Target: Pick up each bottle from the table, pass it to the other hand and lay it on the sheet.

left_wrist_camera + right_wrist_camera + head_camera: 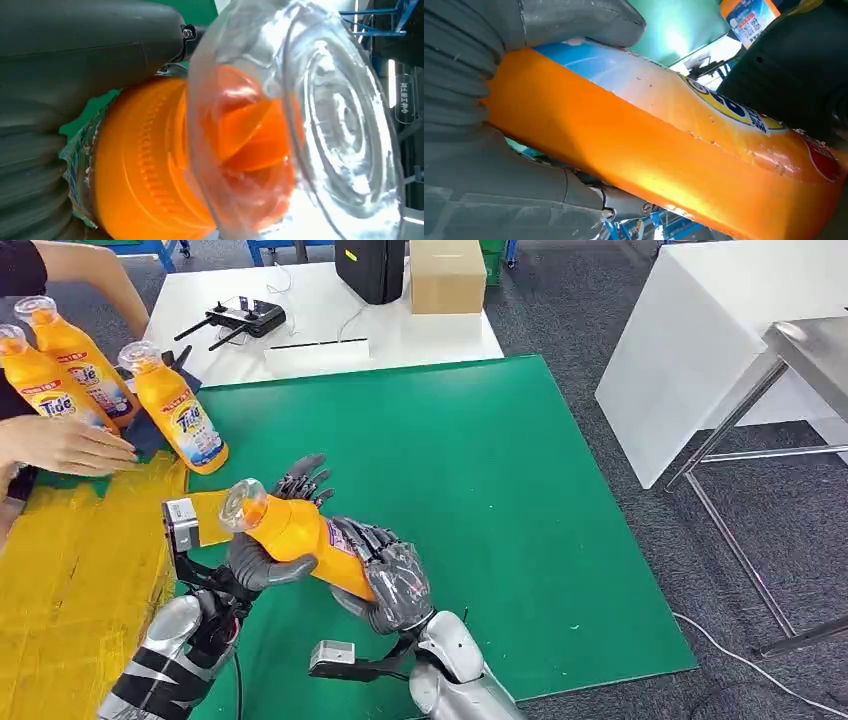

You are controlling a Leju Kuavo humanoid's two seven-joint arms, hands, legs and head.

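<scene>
Orange bottles (105, 385) (three) beside person's hand (65, 445), remote (243, 318) beyond

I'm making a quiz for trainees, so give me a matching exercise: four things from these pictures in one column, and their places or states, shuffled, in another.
Things:
1. Orange plastic detergent bottle with clear cap
2. Black remote controller with antennas
3. Brown cardboard box
4. Person's hand

Places or states:
A. Resting on the yellow sheet
B. Gripped by both the left robot hand and the right robot hand
C. On the white table, beside a black box
D. On the white table, left part

Pairs: 1-B, 2-D, 3-C, 4-A
</scene>
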